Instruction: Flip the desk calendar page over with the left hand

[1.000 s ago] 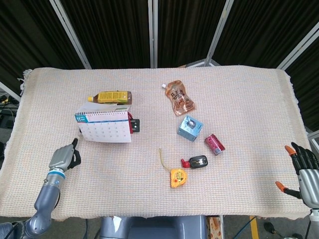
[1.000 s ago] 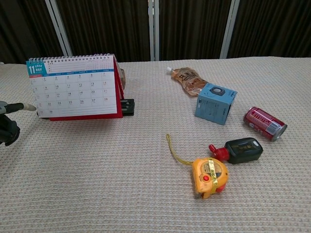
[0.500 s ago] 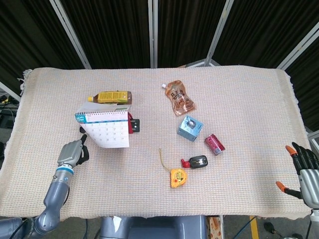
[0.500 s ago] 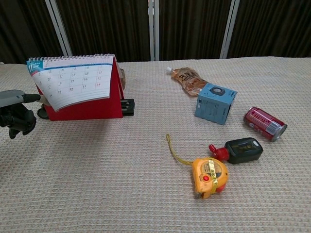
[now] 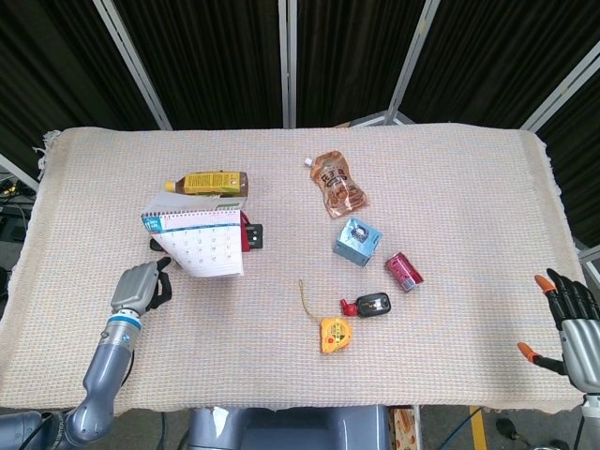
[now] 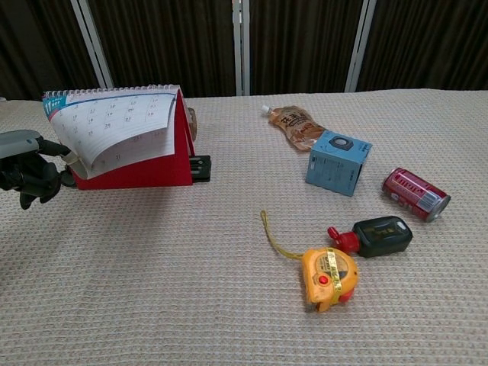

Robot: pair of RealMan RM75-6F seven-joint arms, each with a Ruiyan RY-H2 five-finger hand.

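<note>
The desk calendar (image 5: 202,246) stands at the table's left on its red base (image 6: 152,172). Its front page (image 6: 114,136) is lifted off the base and curves upward, the lower left corner raised. My left hand (image 5: 141,287) (image 6: 27,165) sits just left of the calendar with most fingers curled in. One extended fingertip (image 6: 69,157) touches the underside of the page's lower left corner. My right hand (image 5: 568,321) hovers at the table's near right edge, fingers apart and holding nothing.
A yellow bottle (image 5: 211,182) lies behind the calendar and a black object (image 6: 200,167) sits by its right side. A brown pouch (image 6: 297,126), blue box (image 6: 338,162), red can (image 6: 415,194), black red-capped item (image 6: 377,235) and yellow tape measure (image 6: 328,276) lie at centre-right.
The left hand moved in toward the calendar and pushed the front page's lower left corner up; the page went from flat to curled upward. The right hand stayed put.
</note>
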